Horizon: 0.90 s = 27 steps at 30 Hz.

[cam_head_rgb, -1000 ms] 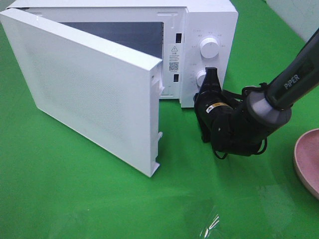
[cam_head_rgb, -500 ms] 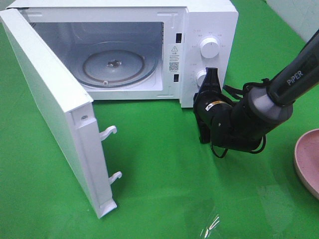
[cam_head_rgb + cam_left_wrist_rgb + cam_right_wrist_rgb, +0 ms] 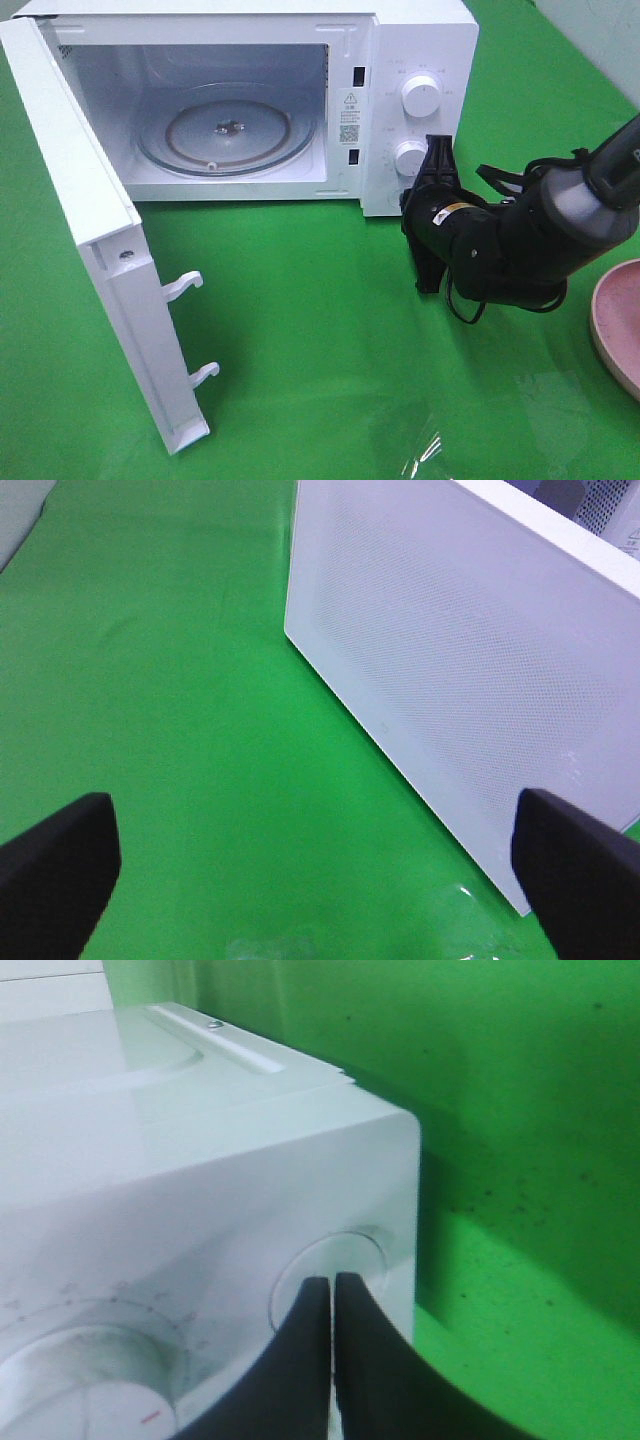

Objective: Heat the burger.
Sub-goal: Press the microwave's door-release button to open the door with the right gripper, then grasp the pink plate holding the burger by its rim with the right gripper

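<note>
The fingers (image 3: 300, 1360) of the right gripper (image 3: 333, 1280) are pressed together and hold nothing. Their tips stand just in front of a round knob (image 3: 350, 1250) on the microwave (image 3: 420, 40). The fingers (image 3: 60, 865) of the left gripper (image 3: 315, 825) stand wide apart, empty, above the green cloth (image 3: 180, 680). Ahead of them we see the outer face of the open door (image 3: 470, 670). Behind the right fingers, past the wrist, lies a pink plate (image 3: 618, 320). We cannot tell where the burger is, because no view shows it.
</note>
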Each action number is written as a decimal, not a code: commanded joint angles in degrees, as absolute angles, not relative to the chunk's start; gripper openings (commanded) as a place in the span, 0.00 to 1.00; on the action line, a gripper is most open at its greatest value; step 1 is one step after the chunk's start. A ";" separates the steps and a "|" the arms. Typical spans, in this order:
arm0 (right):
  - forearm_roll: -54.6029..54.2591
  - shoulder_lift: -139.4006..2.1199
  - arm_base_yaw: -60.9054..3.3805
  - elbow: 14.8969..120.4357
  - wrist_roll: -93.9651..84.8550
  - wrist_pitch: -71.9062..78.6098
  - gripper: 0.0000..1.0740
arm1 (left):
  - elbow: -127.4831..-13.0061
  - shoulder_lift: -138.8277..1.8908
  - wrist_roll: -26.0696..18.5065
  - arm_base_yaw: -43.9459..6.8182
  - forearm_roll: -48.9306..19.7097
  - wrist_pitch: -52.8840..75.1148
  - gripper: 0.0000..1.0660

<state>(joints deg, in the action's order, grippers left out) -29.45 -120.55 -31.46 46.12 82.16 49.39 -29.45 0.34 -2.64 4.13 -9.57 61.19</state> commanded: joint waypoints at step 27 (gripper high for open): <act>-24.12 -99.06 -30.83 39.13 49.27 17.65 0.03 | -29.45 1.15 -2.52 4.24 -9.63 61.08 0.93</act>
